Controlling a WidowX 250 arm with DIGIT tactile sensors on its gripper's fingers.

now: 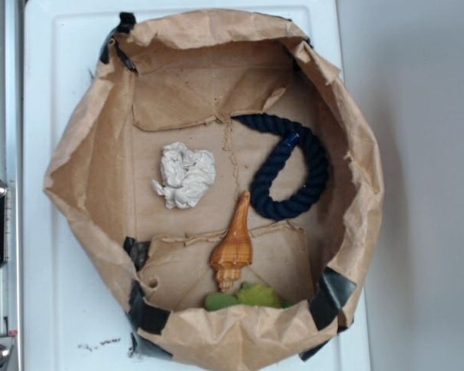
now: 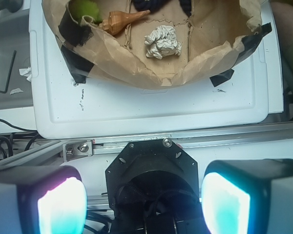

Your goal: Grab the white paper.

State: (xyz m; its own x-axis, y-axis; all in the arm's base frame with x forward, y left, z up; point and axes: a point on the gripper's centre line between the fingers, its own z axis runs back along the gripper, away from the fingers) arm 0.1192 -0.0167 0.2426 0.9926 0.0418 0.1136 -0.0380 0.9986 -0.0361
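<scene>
The white paper (image 1: 185,175) lies left of centre on the brown paper bag (image 1: 93,166) floor (clear of rope and shell), so the gripper (image 2: 143,204), spread wide and well short, has open access.

You've got 1 crumpled white paper wad (image 1: 185,175), 1 orange shell (image 1: 233,247), 1 navy rope (image 1: 288,165) and 1 green item (image 1: 245,297). All inside 1 brown paper bag (image 1: 85,166), approx. 5 black tape patches on its rim.

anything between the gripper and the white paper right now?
Only the near wall of the brown paper bag. The gripper sits open, outside the bag, across the white tray. The white paper lies uncovered, apart from the shell and rope; from above, nothing blocks it.
</scene>
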